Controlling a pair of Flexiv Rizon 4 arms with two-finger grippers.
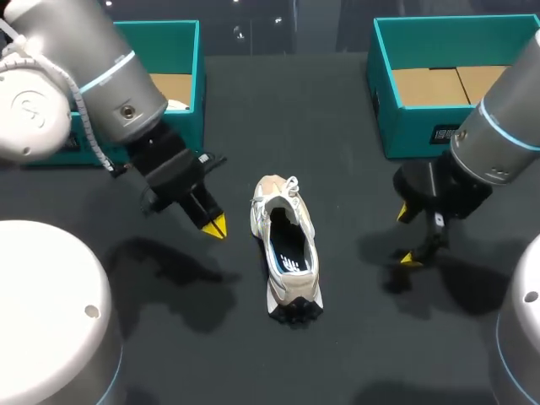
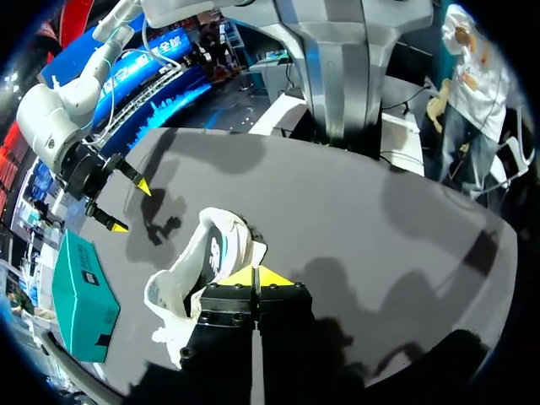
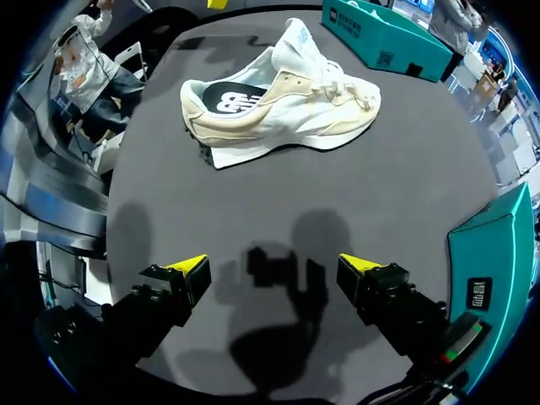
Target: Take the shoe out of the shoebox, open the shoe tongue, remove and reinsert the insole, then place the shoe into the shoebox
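Observation:
A white and beige sneaker [image 1: 287, 245] lies on the black table between my two arms, its dark insole [image 1: 291, 253] showing inside. My left gripper [image 1: 218, 226] hovers just left of the shoe, shut and holding nothing. In the left wrist view its joined yellow tips [image 2: 257, 277] sit right by the sneaker [image 2: 207, 261]. My right gripper [image 1: 407, 234] stands open to the right of the shoe, well apart from it. In the right wrist view the sneaker [image 3: 278, 105] stands on its sole ahead of the open right gripper [image 3: 274, 268], with bare table between.
One teal shoebox [image 1: 187, 51] stands at the back left, behind my left arm. Another teal shoebox [image 1: 405, 126] stands at the back right, close to my right arm; it shows beside the right gripper as a teal wall [image 3: 494, 261].

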